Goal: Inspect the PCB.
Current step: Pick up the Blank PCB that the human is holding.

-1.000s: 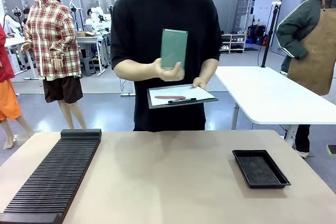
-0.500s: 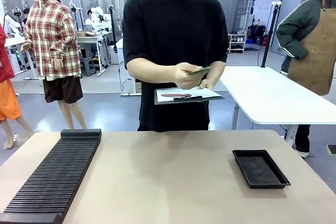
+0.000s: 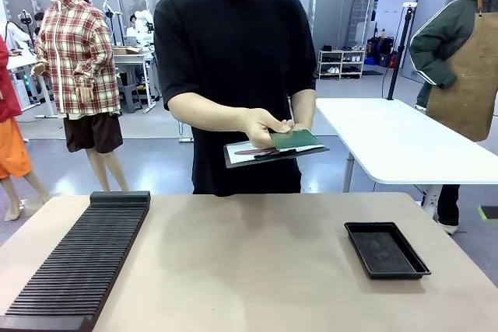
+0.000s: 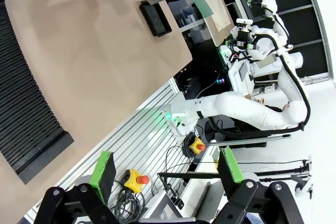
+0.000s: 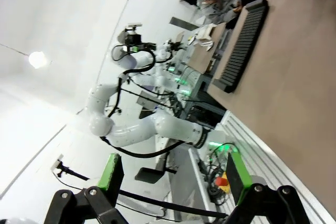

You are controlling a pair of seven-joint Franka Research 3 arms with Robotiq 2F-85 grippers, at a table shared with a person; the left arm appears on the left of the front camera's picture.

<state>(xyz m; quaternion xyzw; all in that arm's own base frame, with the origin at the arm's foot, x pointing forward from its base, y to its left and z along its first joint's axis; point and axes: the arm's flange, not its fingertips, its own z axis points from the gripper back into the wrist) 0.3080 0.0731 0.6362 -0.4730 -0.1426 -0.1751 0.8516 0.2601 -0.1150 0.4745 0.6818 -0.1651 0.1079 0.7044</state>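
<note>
My left gripper (image 4: 166,157) and right gripper (image 5: 173,169) hang wide open and empty as a person's hand (image 3: 263,126) holds the PCB (image 3: 296,140) flat over a clipboard (image 3: 241,155) beyond the table (image 3: 233,254); I'd keep clear until it sits steady

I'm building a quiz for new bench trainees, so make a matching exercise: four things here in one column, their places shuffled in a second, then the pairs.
1. thin green rectangular PCB
2. dark clipboard with white paper
3. shallow black rectangular tray
4. long black ribbed rack

A. on the table, robot's left
B. in a person's hand, nearly flat
C. on the table, robot's right
D. held under the green board, pens on it

Pairs: 1-B, 2-D, 3-C, 4-A
</note>
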